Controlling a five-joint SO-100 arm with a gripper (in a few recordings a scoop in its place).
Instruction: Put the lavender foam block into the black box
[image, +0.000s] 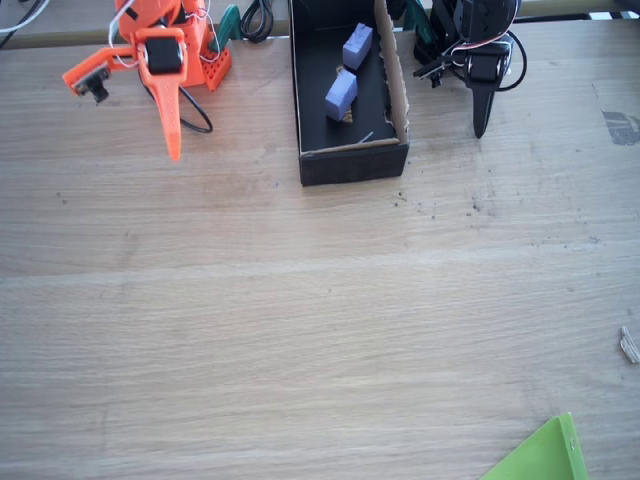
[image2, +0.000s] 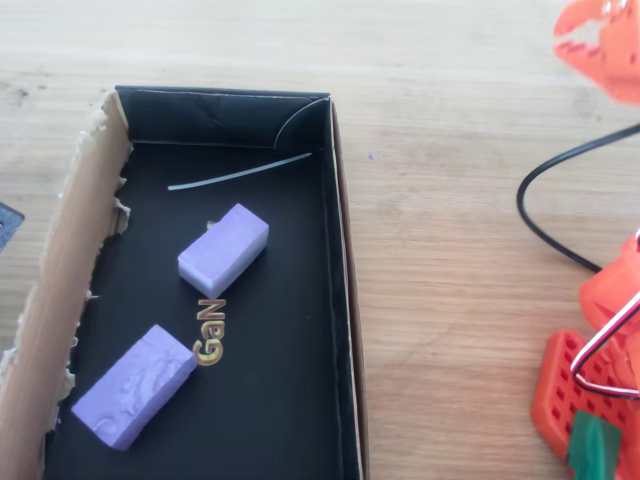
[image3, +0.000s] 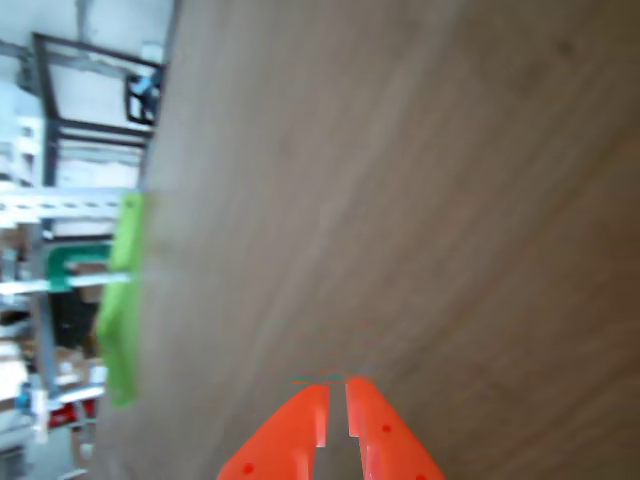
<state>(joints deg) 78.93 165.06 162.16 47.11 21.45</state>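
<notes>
In the fixed view the near part of the desk (image: 300, 340) is bare pale wood, with a lime-green sheet corner (image: 545, 455) at its lower edge and a small pale scrap (image: 629, 344) at the right edge. The wrist view shows the same green sheet (image3: 122, 300) at the desk's rim, blurred, and the orange fingers (image3: 385, 430) of the gripper (image3: 335, 400) drawn nearly together with only a thin slit between them, holding nothing.

Farther back, the black box (image: 352, 165) lies on the desk with its brown raw-cardboard wall on the right in that view. The orange arm's gripper (image: 172, 140) hangs to the left of the box, well apart from it, its tip pointing down at the wood. A black arm (image: 480, 70) stands right of the box.

In the overhead view the box (image2: 345, 300) holds two lavender foam blocks on its floor: one lavender foam block (image2: 224, 250) near the middle, the other (image2: 133, 386) nearer the torn brown wall. Gold lettering (image2: 209, 333) sits between them, and a thin pale strip (image2: 240, 172) lies toward the far end.
</notes>
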